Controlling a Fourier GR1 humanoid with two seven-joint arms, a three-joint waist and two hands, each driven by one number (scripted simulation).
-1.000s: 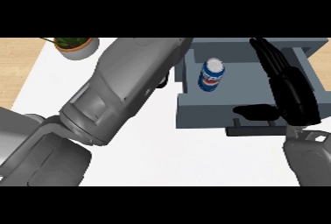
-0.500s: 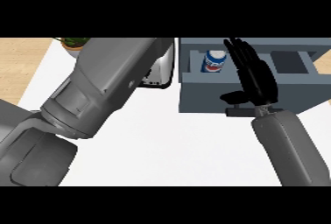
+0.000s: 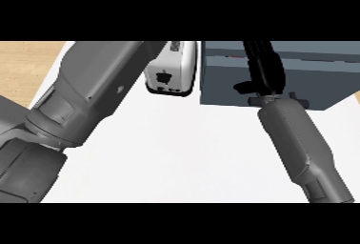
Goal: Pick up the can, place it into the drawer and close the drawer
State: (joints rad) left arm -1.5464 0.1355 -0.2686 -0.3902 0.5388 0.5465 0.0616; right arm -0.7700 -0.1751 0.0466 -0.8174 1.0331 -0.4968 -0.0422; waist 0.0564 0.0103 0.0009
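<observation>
White tabletop (image 3: 183, 152) carries the grey drawer (image 3: 225, 81), against whose front the right hand (image 3: 265, 71) lies with straight, relaxed fingers, a toaster (image 3: 171, 71) just left of it; can and left hand unseen.

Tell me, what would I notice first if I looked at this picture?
The huge grey left arm fills the left side, slanting up across the white counter. At the upper right, the black right robot hand lies against the front of the grey drawer box. Between them stands a white toaster.
</observation>
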